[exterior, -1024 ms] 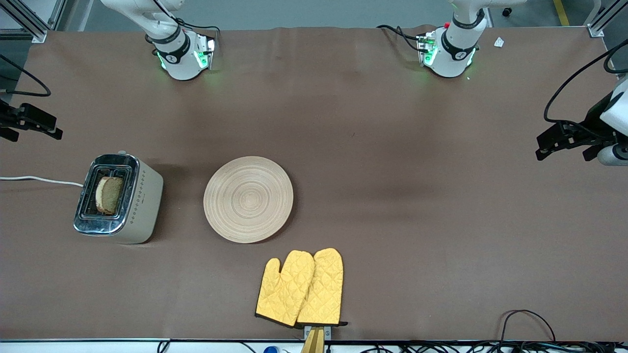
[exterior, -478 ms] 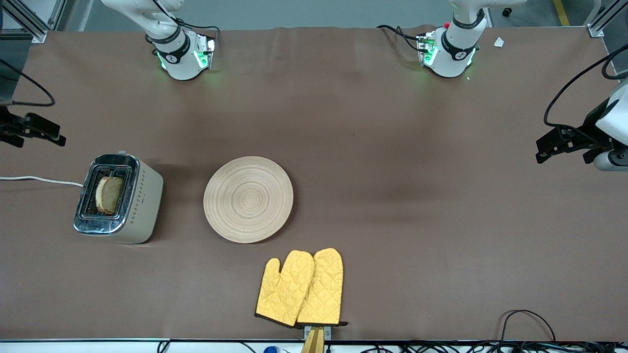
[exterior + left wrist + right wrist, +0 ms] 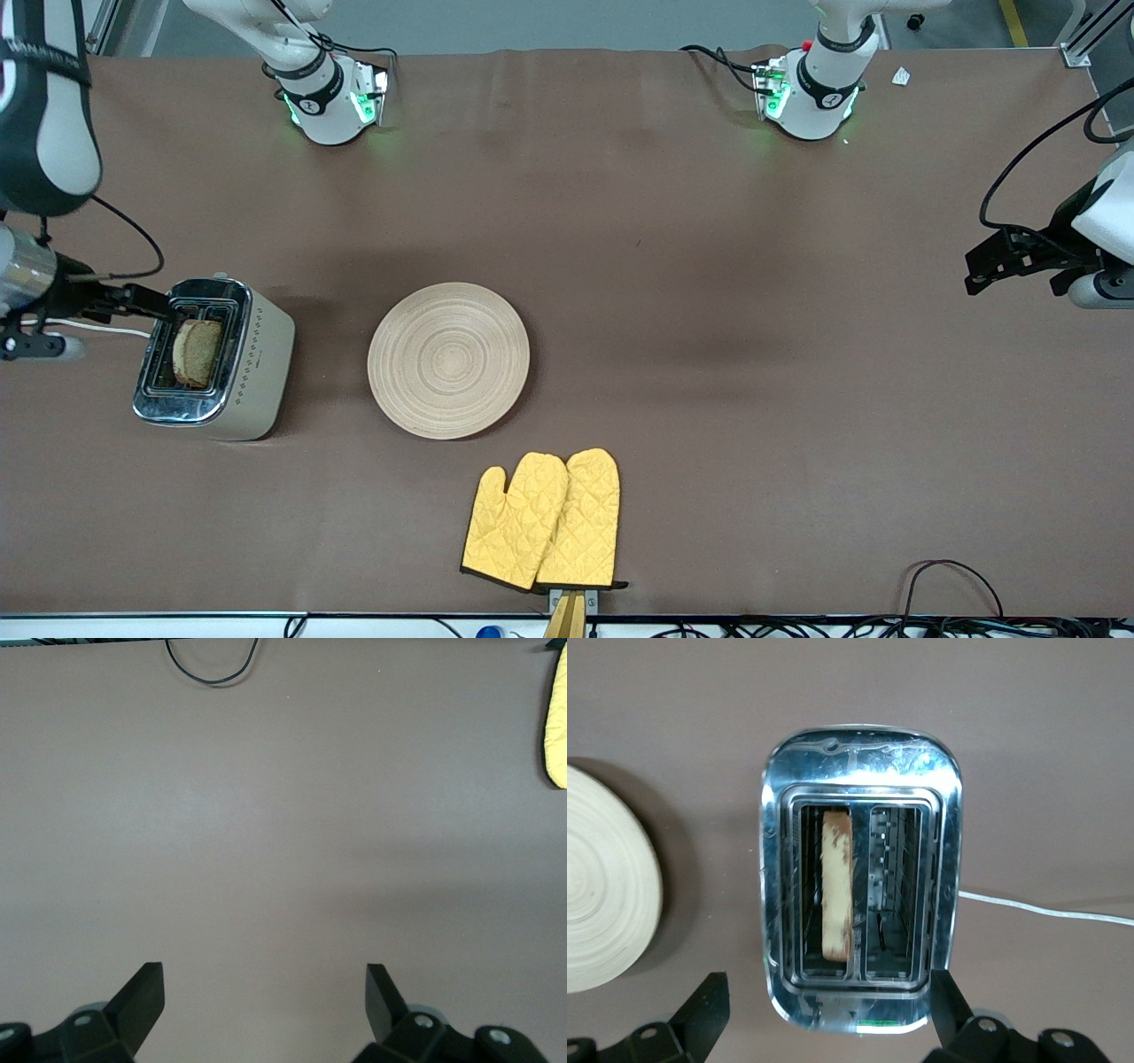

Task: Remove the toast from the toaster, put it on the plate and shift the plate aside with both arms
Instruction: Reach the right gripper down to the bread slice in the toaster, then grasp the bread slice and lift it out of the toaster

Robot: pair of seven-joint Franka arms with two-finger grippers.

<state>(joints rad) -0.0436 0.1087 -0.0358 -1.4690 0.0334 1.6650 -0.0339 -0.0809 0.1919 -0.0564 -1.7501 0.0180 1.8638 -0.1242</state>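
The toast (image 3: 197, 352) stands upright in one slot of the silver toaster (image 3: 257, 363) toward the right arm's end of the table. In the right wrist view the toast (image 3: 836, 886) shows edge-on in the toaster (image 3: 859, 753). My right gripper (image 3: 146, 303) is open and empty over the toaster's edge, jaws wide (image 3: 828, 988). The round beige plate (image 3: 448, 360) lies bare beside the toaster; its edge shows in the right wrist view (image 3: 602, 895). My left gripper (image 3: 983, 266) is open and empty (image 3: 263, 979) over bare table at the left arm's end.
Two yellow oven mitts (image 3: 542, 518) lie nearer the front camera than the plate; one mitt's edge shows in the left wrist view (image 3: 558, 718). A white cord (image 3: 80, 326) runs from the toaster. A black cable (image 3: 952, 576) loops by the table's front edge.
My right arm has swung in from the table's end, bringing its gripper over the toaster. The left gripper has barely shifted. Toast and plate have not moved.
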